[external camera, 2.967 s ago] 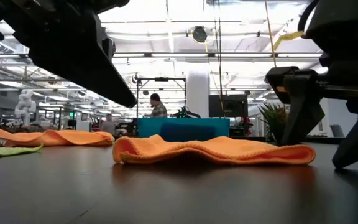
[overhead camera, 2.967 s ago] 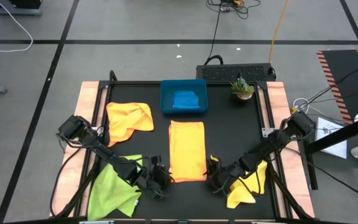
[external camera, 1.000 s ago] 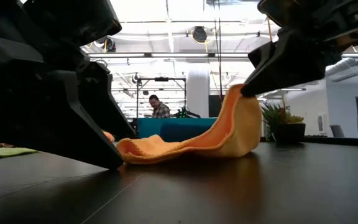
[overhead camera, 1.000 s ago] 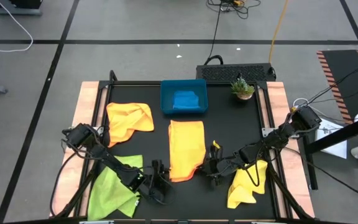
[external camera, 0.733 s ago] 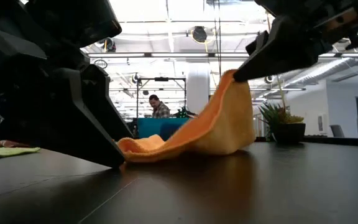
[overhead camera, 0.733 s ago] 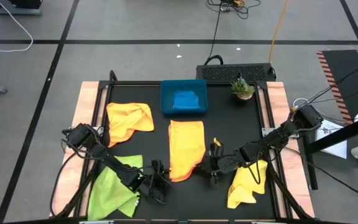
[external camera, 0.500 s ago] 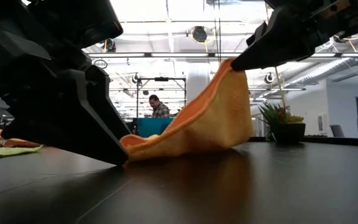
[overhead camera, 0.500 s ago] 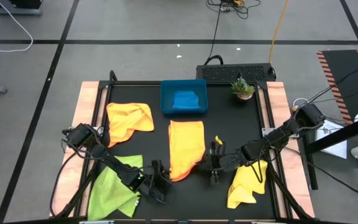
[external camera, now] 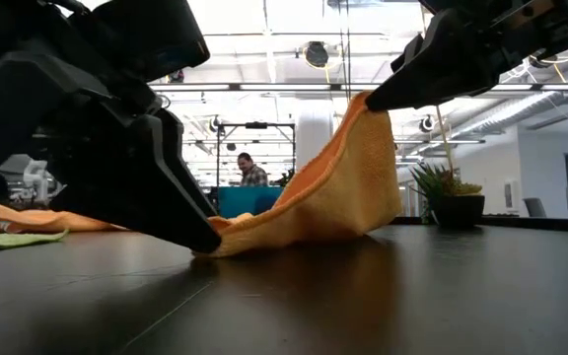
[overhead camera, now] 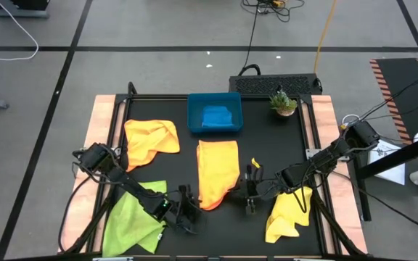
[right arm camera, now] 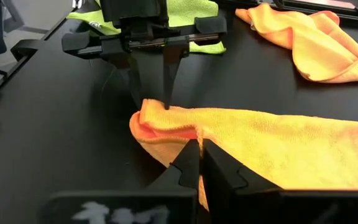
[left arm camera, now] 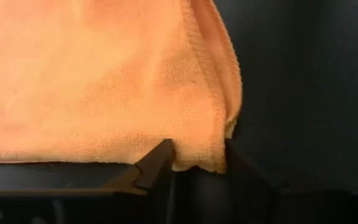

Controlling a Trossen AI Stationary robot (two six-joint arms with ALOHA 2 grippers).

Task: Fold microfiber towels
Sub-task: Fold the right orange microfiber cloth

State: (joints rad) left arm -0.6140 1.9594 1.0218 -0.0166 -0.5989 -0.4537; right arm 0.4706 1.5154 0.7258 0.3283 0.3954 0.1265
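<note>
You had the orange towel (overhead camera: 218, 172) at the table's centre, folded into a long strip running from 12 to 6 o'clock. Its 6 o'clock end was disturbed: one corner (external camera: 368, 104) was lifted off the surface, the cloth draping down from it, while the other corner (left arm camera: 213, 163) stayed low on the table. A second, crumpled orange towel (overhead camera: 149, 140) lay toward 10 o'clock. The lime green towel (overhead camera: 133, 217) sat rumpled at 7 o'clock, the yellow towel (overhead camera: 289, 216) bunched at 5 o'clock, and a folded blue towel (overhead camera: 215, 117) lay at 12 o'clock.
</note>
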